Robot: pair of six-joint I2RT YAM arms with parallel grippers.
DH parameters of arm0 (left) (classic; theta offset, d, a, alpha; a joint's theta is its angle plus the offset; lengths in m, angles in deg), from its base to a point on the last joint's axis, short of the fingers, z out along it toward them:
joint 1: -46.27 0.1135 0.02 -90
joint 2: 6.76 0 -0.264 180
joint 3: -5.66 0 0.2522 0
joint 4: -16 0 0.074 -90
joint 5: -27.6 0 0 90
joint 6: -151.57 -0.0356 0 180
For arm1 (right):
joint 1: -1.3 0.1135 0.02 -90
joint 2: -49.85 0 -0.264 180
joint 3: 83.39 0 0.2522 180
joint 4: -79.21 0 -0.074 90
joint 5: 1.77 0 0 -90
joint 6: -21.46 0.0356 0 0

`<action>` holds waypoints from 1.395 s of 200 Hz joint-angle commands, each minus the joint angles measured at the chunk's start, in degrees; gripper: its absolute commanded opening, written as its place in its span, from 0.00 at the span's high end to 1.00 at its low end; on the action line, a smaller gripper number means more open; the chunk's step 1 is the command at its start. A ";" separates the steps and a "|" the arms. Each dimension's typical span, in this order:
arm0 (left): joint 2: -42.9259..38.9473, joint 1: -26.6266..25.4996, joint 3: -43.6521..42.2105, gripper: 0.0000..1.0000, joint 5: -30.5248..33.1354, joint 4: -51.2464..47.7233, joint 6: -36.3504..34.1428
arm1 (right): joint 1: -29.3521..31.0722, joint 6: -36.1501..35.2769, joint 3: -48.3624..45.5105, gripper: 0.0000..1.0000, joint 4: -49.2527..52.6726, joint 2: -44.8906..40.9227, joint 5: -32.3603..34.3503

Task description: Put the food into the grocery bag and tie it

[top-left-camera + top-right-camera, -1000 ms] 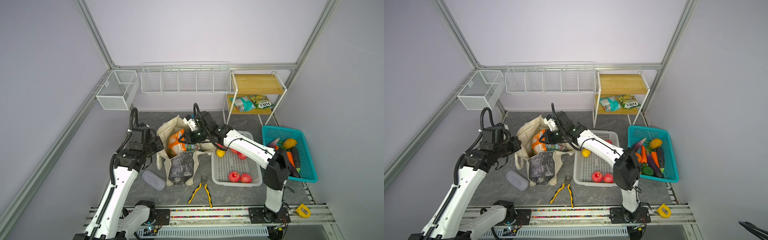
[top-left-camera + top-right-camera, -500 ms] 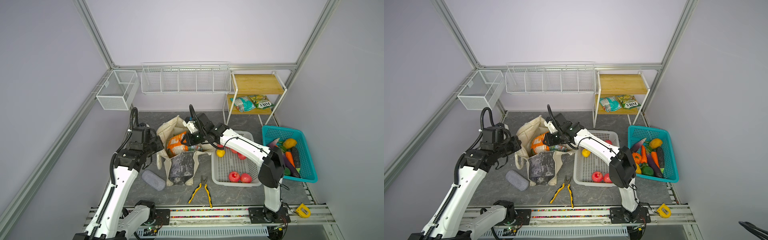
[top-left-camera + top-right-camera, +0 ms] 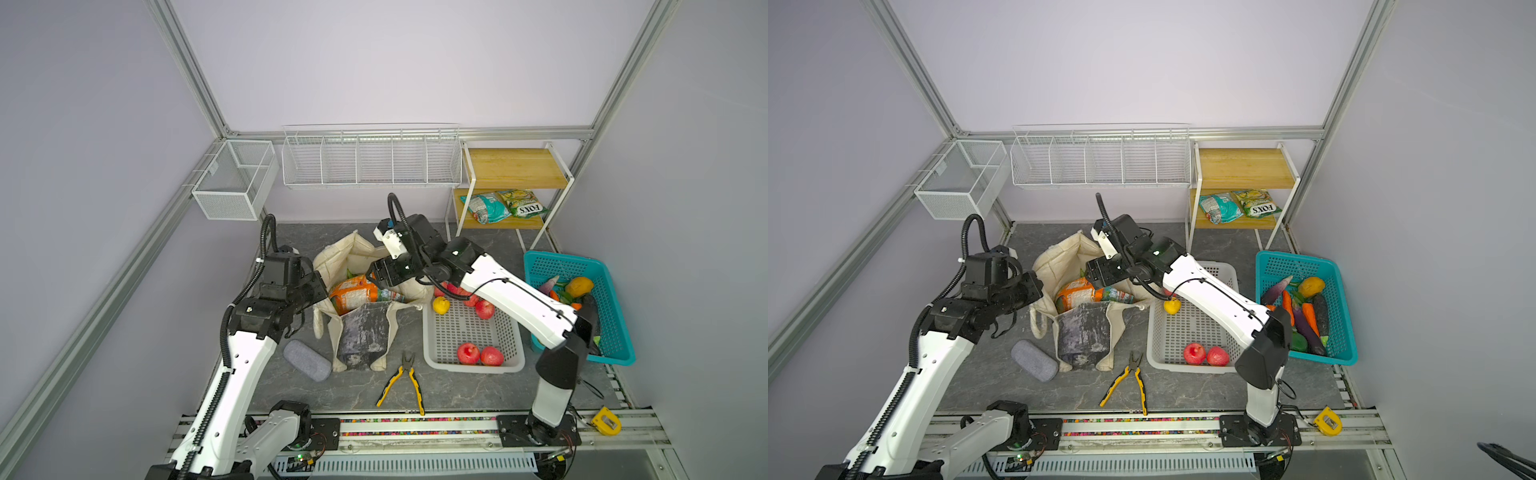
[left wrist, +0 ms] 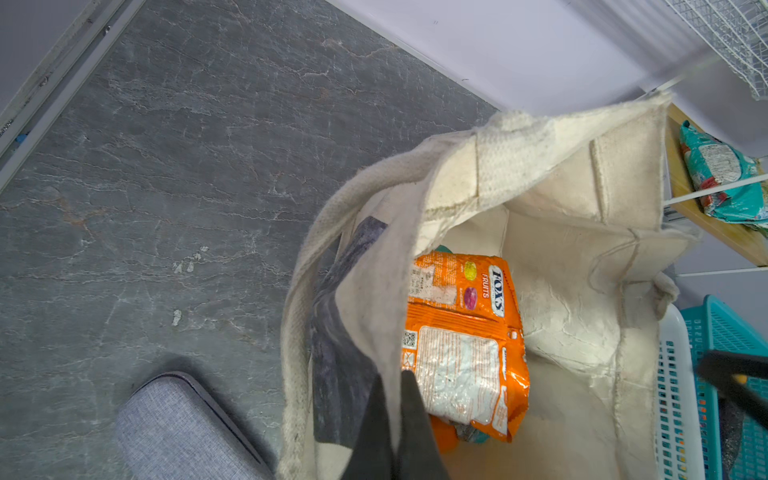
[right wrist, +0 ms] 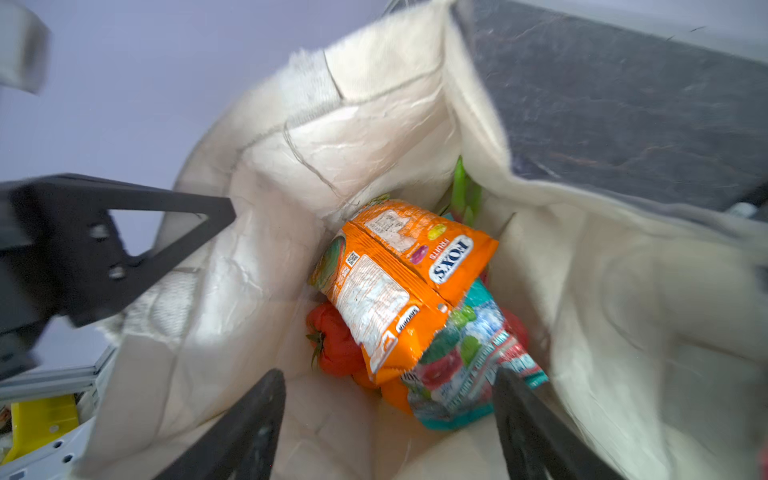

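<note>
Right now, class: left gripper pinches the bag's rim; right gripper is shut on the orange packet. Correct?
No: the right gripper is open, jaws wide apart over the orange packet, which lies loose in the bag, as the right wrist view shows. The left gripper does pinch the rim.

Both top views look steeply down from high above the table's (image 3: 457,392) 6 o'clock edge and share the whole scene. Each wrist view peers closely into the bag (image 4: 582,291), and both show the orange packet (image 5: 386,286) inside.
</note>
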 commanded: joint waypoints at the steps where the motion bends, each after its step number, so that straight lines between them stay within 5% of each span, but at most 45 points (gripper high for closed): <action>1: -0.57 -0.23 2.10 1.00 0.48 -0.28 0.15 | -3.37 0.90 -5.54 0.17 4.06 -6.26 6.24; 43: -0.63 -0.26 1.78 1.00 0.76 -0.73 -0.12 | -10.29 10.91 -20.55 0.15 1.70 -14.19 4.96; 95: -0.43 -0.24 1.93 1.00 0.78 -0.88 -0.11 | -11.63 17.82 -28.46 0.16 0.06 -11.96 -0.27; 127: -0.49 -0.27 1.98 1.00 0.53 -0.95 -0.13 | -11.81 19.23 -29.28 0.26 -3.72 -9.77 -2.82; 158: -0.49 -0.28 2.05 1.00 0.44 -0.62 -0.11 | -11.56 20.91 -26.05 0.48 -4.66 -4.66 -7.40; 183: -0.07 -0.28 2.87 1.00 0.45 -0.38 -0.29 | -9.98 19.88 -19.61 0.77 -2.66 -2.51 -6.30; 208: 0.87 -0.28 4.53 1.00 -0.34 0.69 -0.29 | -6.89 15.55 -4.83 0.92 6.72 1.52 -4.56; 248: 3.17 -0.28 6.86 1.00 -3.95 3.80 -0.33 | -1.94 9.37 20.15 0.93 22.43 10.19 -0.79; 279: 5.33 -0.43 8.76 1.00 -6.86 5.69 -0.16 | -1.08 7.02 27.99 0.93 26.67 13.36 2.03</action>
